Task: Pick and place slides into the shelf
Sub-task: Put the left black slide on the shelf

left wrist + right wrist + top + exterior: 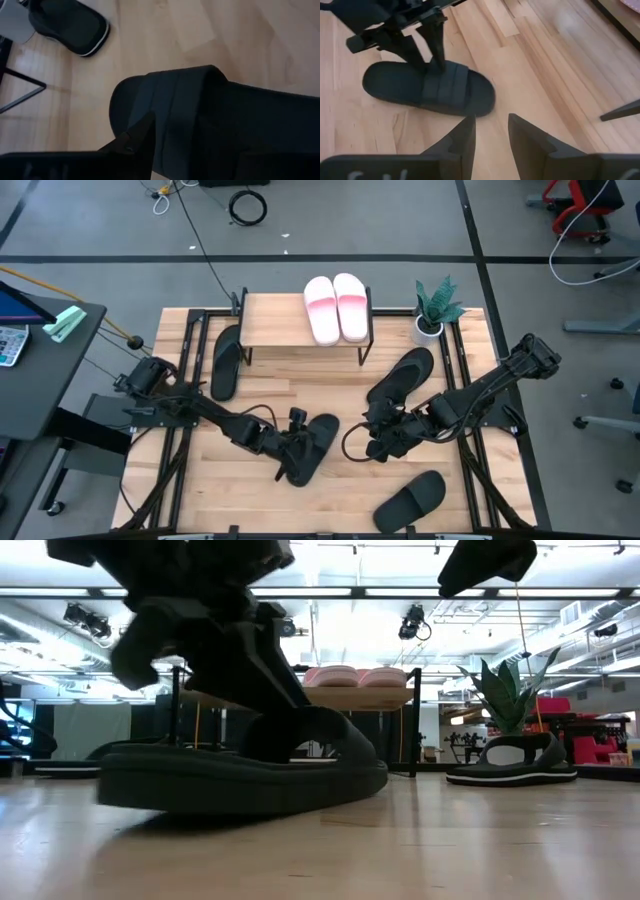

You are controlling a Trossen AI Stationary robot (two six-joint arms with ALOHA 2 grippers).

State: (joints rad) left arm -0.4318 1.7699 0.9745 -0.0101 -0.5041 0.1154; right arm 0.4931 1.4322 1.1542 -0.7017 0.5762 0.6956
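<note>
In the left wrist view the black wide-strapped rubber slide [210, 120] beside the left gripper's dark fingers [132, 142] runs off the picture's edge, so its far end is unseen. Only one finger shows there; the other is hidden. In the low view the dark arm [200, 610] blocks part of the low wooden-topped shelf [350, 697].

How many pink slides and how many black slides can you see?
Pink slides: 2, on the shelf
Black slides: 4, on the table
Total: 6
</note>
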